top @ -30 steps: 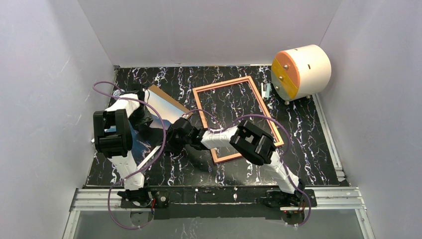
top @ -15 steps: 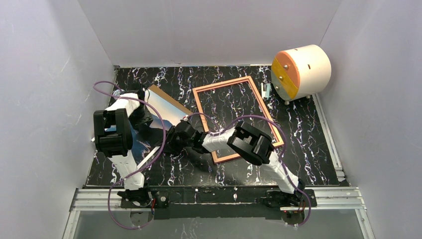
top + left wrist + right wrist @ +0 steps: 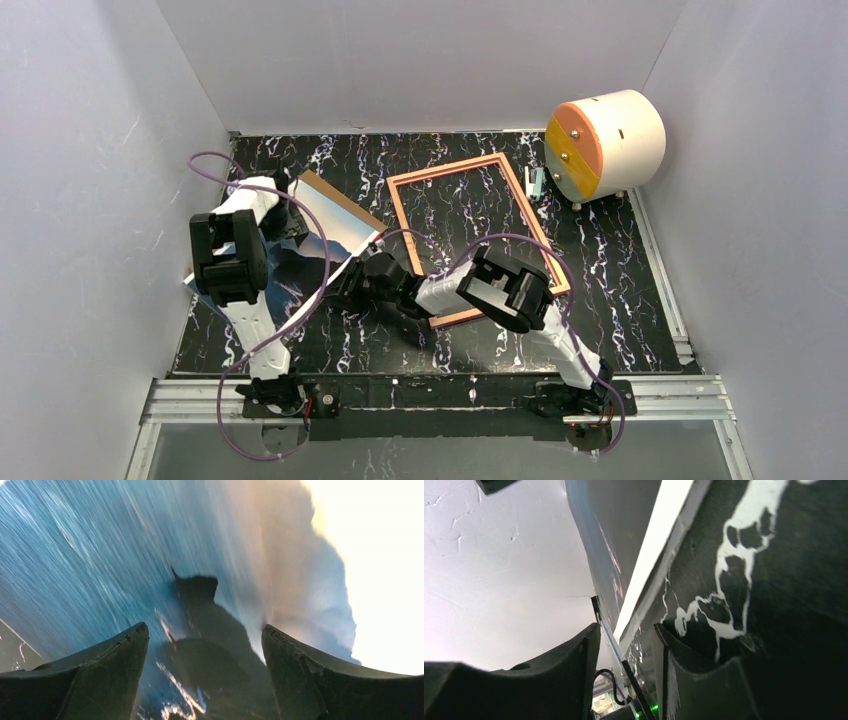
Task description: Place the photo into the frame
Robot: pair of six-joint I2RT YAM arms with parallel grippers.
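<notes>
The photo (image 3: 330,222) is lying left of the frame (image 3: 445,169). The right tool (image 3: 626,630) is straddling its frame-side edge, jaws apart, not pinching, likely to lift it. The left tool (image 3: 205,630) is hovering wide open over it, likely steadying.

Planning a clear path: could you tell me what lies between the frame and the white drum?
A small pale object sits by the drum, just off the frame; top view.

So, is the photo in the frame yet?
Out. The frame encloses only bare table; the photo is left of it.
</notes>
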